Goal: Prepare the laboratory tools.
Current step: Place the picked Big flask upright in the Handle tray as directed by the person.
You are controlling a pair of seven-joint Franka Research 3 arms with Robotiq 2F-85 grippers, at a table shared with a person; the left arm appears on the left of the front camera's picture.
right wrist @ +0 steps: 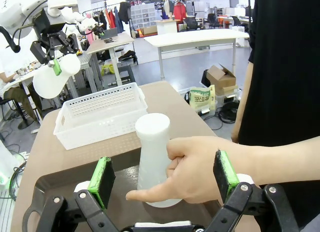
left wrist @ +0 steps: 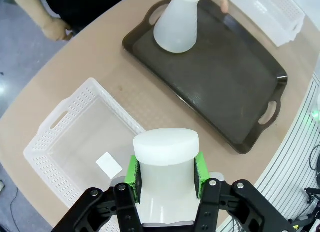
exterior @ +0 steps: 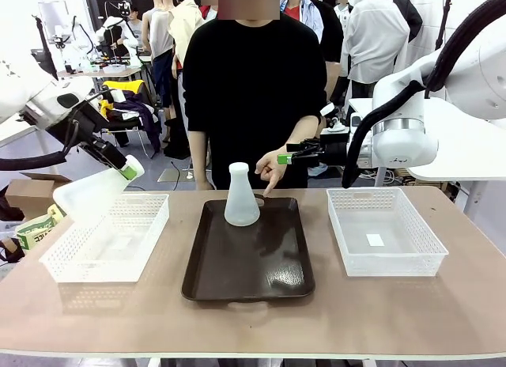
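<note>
Milky-white and translucent, one flask (exterior: pixel 91 194) hangs in the air to the left of the dark brown tray (exterior: pixel 249 256), above the near part of the left white lattice basket (exterior: pixel 107 239). The left end effector (exterior: pixel 126 170) is clamped on its narrow neck, with the wide base pointing down and out to the left; in the left wrist view the green pads (left wrist: pixel 132 171) press on both sides of the neck, and the neck's flat mouth (left wrist: pixel 166 146) faces the camera. That basket sits on the table (exterior: pixel 253 323) just beside the tray's left edge, with a small white label (left wrist: pixel 109 164) on its floor. The tray lies in the middle of the table, its long side running away from the robot. The second flask (exterior: pixel 241 195) stands upright on the tray's far part, near the far rim. The person in a black top stands beyond the tray, and the person's hand (exterior: pixel 271 171) reaches down to the tray's far rim with a finger stretched out beside the upright flask; in the right wrist view the hand (right wrist: pixel 200 169) lies close against that flask (right wrist: pixel 154 159). The right end effector (exterior: pixel 294 153) hovers above and beyond the tray's far right corner, its jaws spread wide with nothing between the green pads (right wrist: pixel 102 181). To the right of the tray, apart from it, sits the right white lattice basket (exterior: pixel 385 232).
</note>
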